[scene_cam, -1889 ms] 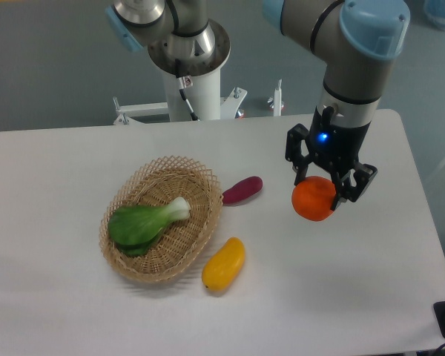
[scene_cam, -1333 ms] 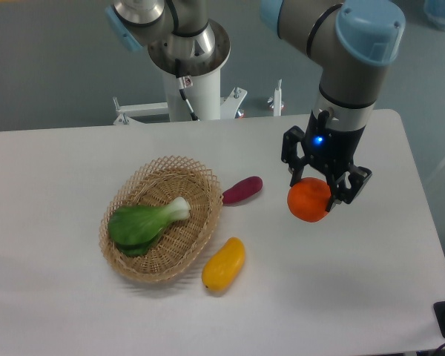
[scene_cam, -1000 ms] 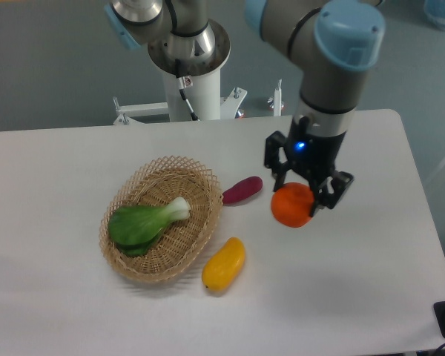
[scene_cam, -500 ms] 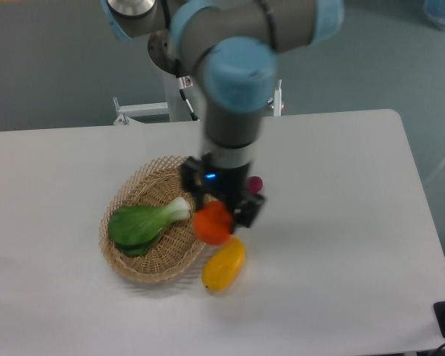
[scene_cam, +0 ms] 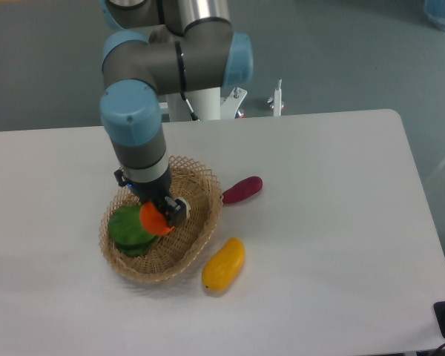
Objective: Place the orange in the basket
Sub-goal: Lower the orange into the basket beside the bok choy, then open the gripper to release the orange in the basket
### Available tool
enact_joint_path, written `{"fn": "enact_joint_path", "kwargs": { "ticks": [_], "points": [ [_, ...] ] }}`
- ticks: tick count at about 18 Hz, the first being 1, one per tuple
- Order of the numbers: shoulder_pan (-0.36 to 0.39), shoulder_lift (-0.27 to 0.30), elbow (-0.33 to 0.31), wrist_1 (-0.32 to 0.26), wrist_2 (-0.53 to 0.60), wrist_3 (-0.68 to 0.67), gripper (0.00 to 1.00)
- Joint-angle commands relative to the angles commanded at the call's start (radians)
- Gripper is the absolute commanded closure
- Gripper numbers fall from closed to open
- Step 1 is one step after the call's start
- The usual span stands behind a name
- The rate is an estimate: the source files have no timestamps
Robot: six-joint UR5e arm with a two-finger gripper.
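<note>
The orange (scene_cam: 155,220) is a round bright orange fruit held in my gripper (scene_cam: 157,215), which is shut on it. It hangs over the middle of the wicker basket (scene_cam: 196,241), just above a green leafy vegetable (scene_cam: 124,228) that lies in the basket's left half. The arm's wrist hides the upper part of the orange and the back of the basket's inside. I cannot tell whether the orange touches the vegetable.
An elongated yellow-orange fruit (scene_cam: 224,264) lies on the white table just right of the basket's front rim. A purple-red oblong vegetable (scene_cam: 242,189) lies to the basket's upper right. The robot's base column (scene_cam: 200,100) stands at the table's back edge.
The gripper has carried the orange left from the table's right side, past the purple vegetable, to above the middle of the basket. The other things have not moved.
</note>
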Motion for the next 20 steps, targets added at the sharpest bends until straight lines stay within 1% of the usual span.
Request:
{"fn": "enact_joint_path", "kwargs": {
  "ticks": [1,3,6,9,11,16,17,18,19,20],
  "points": [
    [-0.008,-0.006,-0.003,-0.002,0.008,-0.02,0.33],
    [-0.028,0.001,-0.05,0.0,0.047,-0.005,0.33],
    [-0.046,0.024,-0.089,0.006,0.068,0.092,0.33],
    [-0.049,0.024,-0.097,0.009,0.071,0.101,0.33],
    [-0.054,0.026,-0.116,0.009,0.069,0.103,0.33],
    [-0.078,0.034,-0.14,0.008,0.071,0.103,0.32],
    [-0.083,0.034,-0.144,0.008,0.071,0.101,0.29],
    [-0.086,0.034,-0.149,0.008,0.074,0.101,0.23],
    [-0.087,0.037,-0.153,0.008,0.074,0.101,0.21],
    [-0.087,0.044,-0.155,0.008,0.072,0.101,0.2]
  ]
}}
